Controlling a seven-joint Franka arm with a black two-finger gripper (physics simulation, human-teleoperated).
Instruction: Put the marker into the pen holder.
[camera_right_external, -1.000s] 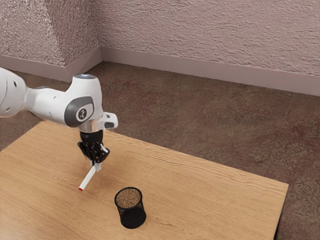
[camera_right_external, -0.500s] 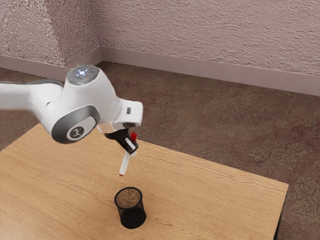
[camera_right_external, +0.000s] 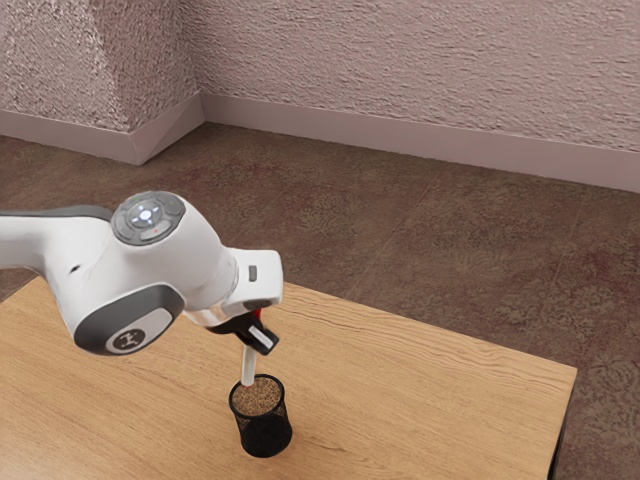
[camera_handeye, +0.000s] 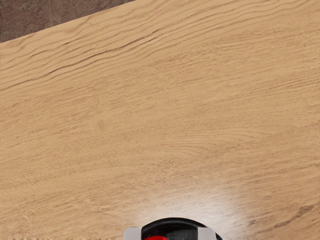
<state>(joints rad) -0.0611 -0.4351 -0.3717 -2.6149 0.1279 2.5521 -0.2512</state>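
Observation:
In the exterior view my gripper (camera_right_external: 259, 337) is tilted just above the pen holder (camera_right_external: 264, 432), a black mesh cup standing upright. The white marker (camera_right_external: 249, 364) slants steeply down beside the fingers, its lower part at the holder's mouth, near the rim's far left side; red shows at its upper end. At the wrist view's lower edge my gripper (camera_handeye: 170, 234) has its fingertips well apart, open. A red part of the marker (camera_handeye: 156, 238) lies between them, closer to one fingertip, in front of the holder's dark rim (camera_handeye: 175, 219). How deep the marker reaches is unclear.
The wooden table (camera_right_external: 430, 390) spreads around the holder, its far edge running behind the hand. Brown floor (camera_right_external: 440, 240) and a pale textured wall lie beyond.
My hand has swung toward the exterior view's right and tilted, then come down toward the holder. The marker travelled along, from over bare table to the holder's mouth, and now stands steeper.

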